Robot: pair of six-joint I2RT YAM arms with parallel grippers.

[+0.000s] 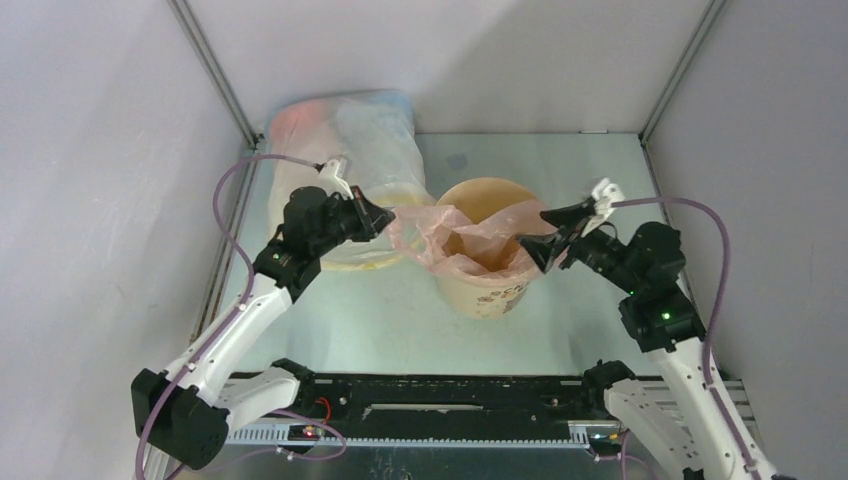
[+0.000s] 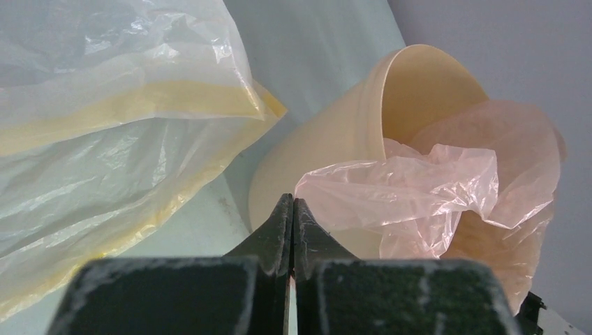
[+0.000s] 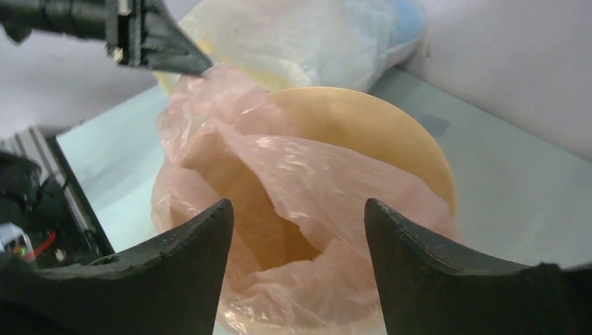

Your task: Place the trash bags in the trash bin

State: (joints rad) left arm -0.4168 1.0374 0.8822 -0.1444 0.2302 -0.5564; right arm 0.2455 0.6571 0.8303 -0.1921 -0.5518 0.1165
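Okay, your left gripper (image 1: 391,214) pinches the trash bags (image 1: 440,236), seemingly half inside the trash bin (image 1: 490,296) mid-frame; your right gripper (image 1: 532,228) is spread, holding nothing.

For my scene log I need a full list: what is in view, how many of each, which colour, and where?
bag: 1, pale pink, draped over the bin's rim, partly inside
bin: 1, tan with dark print, table centre
sack: 1, clear with yellow hem, back left of the table
table: 1, pale green, under everything
left fingers: 1 pair, black, shut on the bag's edge
right fingers: 1 pair, black, open at the bin's right rim
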